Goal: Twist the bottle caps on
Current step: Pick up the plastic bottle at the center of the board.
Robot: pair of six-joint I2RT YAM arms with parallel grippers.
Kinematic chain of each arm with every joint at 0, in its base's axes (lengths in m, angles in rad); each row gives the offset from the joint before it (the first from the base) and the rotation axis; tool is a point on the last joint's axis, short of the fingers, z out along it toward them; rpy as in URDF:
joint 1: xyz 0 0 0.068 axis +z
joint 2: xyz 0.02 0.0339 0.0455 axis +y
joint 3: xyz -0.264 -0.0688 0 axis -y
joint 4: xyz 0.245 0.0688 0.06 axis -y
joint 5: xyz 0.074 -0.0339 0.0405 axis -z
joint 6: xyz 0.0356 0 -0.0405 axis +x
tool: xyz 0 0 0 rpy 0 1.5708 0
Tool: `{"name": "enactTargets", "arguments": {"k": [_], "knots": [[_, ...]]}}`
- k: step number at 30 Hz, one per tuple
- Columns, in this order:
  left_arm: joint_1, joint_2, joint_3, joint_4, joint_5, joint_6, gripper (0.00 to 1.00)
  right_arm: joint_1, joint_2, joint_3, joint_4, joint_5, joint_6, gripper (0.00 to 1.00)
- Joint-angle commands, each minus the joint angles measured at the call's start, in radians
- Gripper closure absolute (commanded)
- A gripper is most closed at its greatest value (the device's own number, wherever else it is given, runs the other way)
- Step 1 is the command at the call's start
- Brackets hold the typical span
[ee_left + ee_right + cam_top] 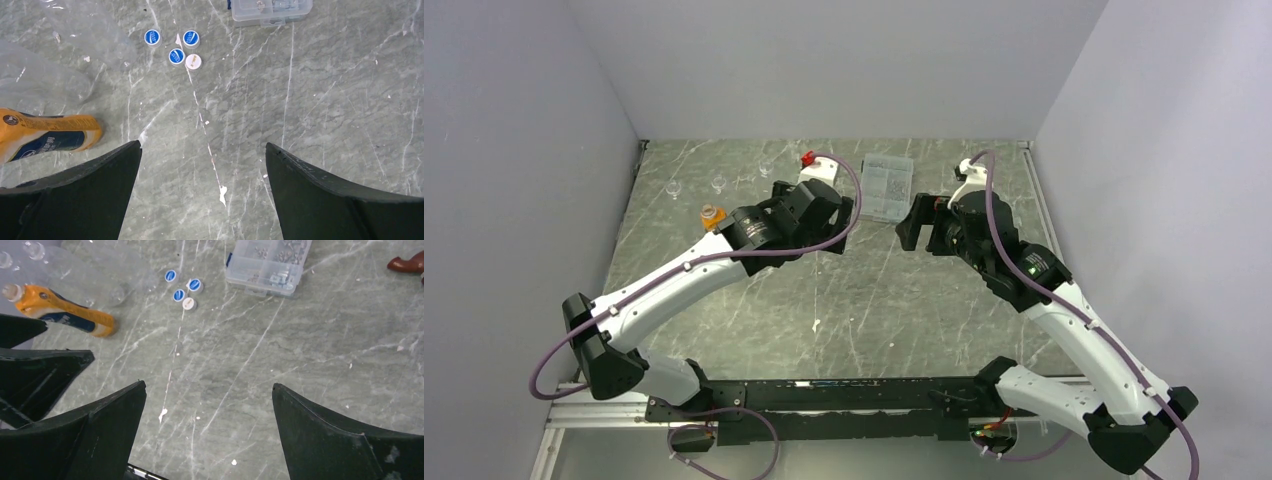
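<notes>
While four bottle caps (176, 56) lie in a tight cluster on the grey marbled table (325, 100), none of them sits on a bottle. Three caps show blue faces with a pale centre, and the fourth, at the edge of the cluster, is pale all over. The orange bottle (65, 312) with its dark blue label band is to one side of the cluster, apart from it, its pale neck uncapped. From the wrist views alone it cannot be told whether this bottle stands or lies. Faint clear vessels (45, 75) are beside the orange bottle, but their outlines are too weak to identify them further. A clear box (267, 262) with small compartments rests on the other side of the caps, near them but not touching. From the overhead camera the caps are hidden by the left arm. The left gripper (202, 145) has its two dark fingers spread wide over bare table and grasps nothing, with the caps well ahead of its tips and the orange bottle just beside its left finger. The right gripper (208, 385) is likewise spread wide and empty, facing the left one across the middle of the table.
</notes>
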Motion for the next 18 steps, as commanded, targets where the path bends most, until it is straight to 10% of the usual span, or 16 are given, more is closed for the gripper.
{"name": "enactTargets", "arguments": {"k": [1,18], "knots": [[0.001,-0.070,0.004,0.007,0.002,-0.012,0.01,-0.003,-0.004,0.059,-0.036,-0.009,0.002,0.00],[0.110,-0.219,-0.069,0.014,-0.101,-0.003,0.01,-0.003,0.086,0.092,0.006,-0.095,-0.009,0.00]]}}
